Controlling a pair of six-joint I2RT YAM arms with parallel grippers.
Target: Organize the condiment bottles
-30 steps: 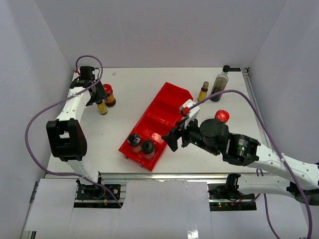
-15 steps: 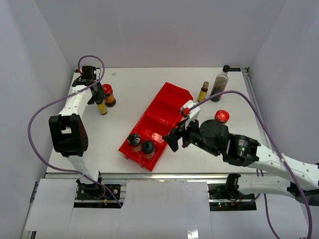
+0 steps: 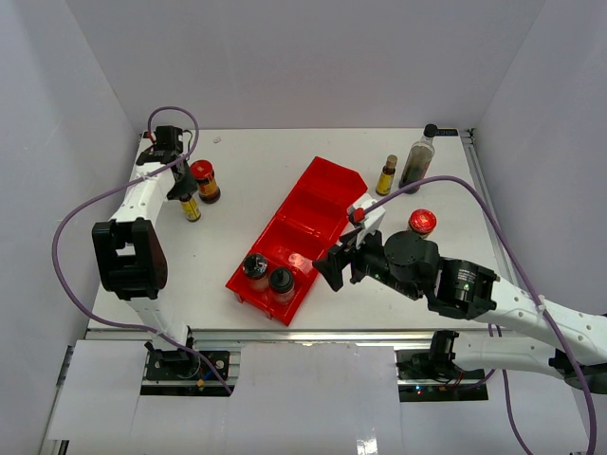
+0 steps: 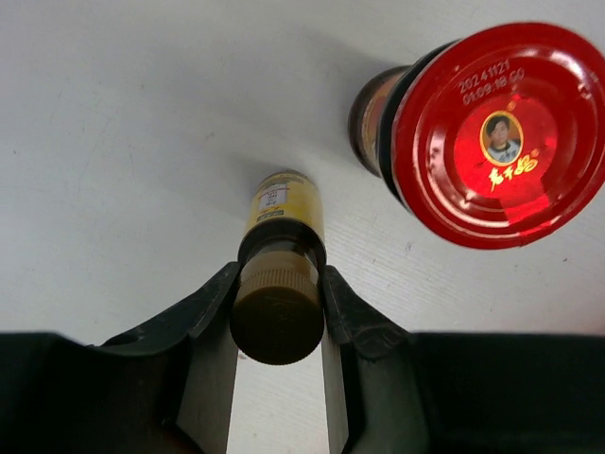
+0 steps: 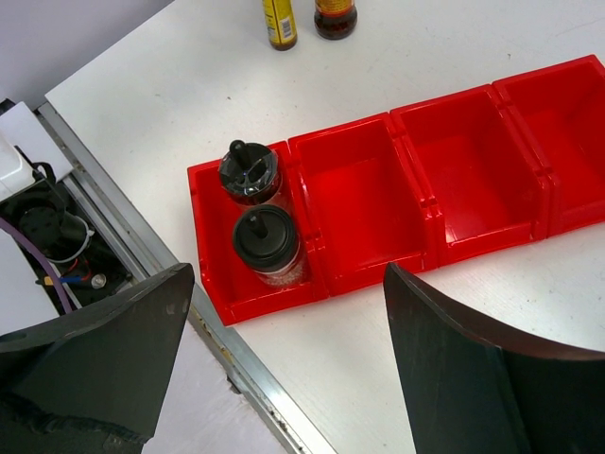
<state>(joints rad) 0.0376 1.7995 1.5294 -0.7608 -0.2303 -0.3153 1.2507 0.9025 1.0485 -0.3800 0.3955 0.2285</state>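
My left gripper (image 4: 279, 317) is shut on the brown cap of a slim yellow-labelled bottle (image 4: 284, 213) that stands at the table's far left (image 3: 191, 207). A red-lidded jar (image 4: 492, 132) stands right beside it (image 3: 204, 180). Two black-lidded jars (image 3: 255, 268) (image 3: 281, 281) sit in the near end compartment of the red bin (image 3: 318, 204). A second yellow-labelled bottle (image 3: 386, 174), a taller dark-liquid bottle (image 3: 417, 161) and another red-lidded jar (image 3: 422, 223) stand at the right. My right gripper (image 3: 330, 270) hangs open and holds nothing, just right of the bin's near end.
In the right wrist view the bin (image 5: 473, 161) has three compartments with nothing in them beyond the jars (image 5: 267, 244). A metal rail (image 5: 142, 246) runs along the table's near edge. White walls close in the table on the left, back and right.
My left gripper has closed onto the slim bottle's cap. The right arm has shifted slightly toward the near edge, still open.
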